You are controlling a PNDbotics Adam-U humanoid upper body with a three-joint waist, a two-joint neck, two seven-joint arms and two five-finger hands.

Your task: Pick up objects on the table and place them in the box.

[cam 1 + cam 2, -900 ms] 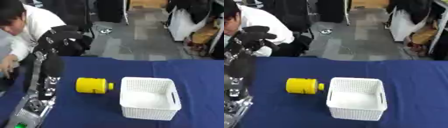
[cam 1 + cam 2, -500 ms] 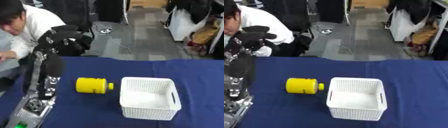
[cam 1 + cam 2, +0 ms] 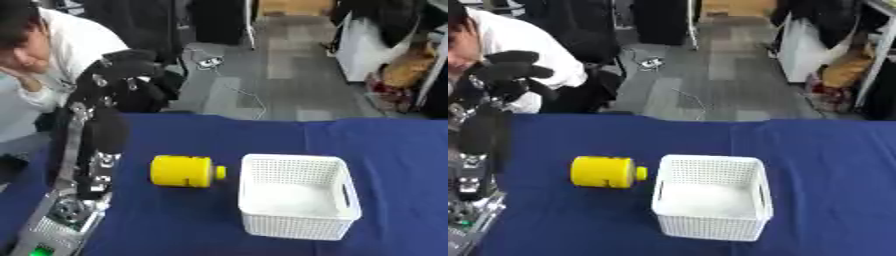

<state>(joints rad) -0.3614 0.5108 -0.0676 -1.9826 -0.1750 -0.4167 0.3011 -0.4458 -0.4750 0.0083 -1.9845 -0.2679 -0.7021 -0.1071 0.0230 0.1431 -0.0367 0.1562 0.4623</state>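
Left hand (image 3: pixel 131 75) is raised above the table's (image 3: pixel 175 230) far left edge, at the top of the left arm (image 3: pixel 87 155) that rises from the near left corner. Fingers are mostly open, and it's holding nothing. It's well apart from both objects.

Yellow cylinder (image 3: pixel 182 171) lies on its side on the blue cloth, roughly mid-table, left of centre. Its small yellow cap end (image 3: pixel 220 172) points toward the box.

White perforated box (image 3: pixel 297 201) sits upright just beside the cylinder, on its right, closer to the near edge. Slot handle shows in its right wall. Inside looks bare white, with nothing I can make out in it. A narrow gap of cloth separates the cap end from the box's left wall, so they're not touching.

Right hand isn't visible in either view.
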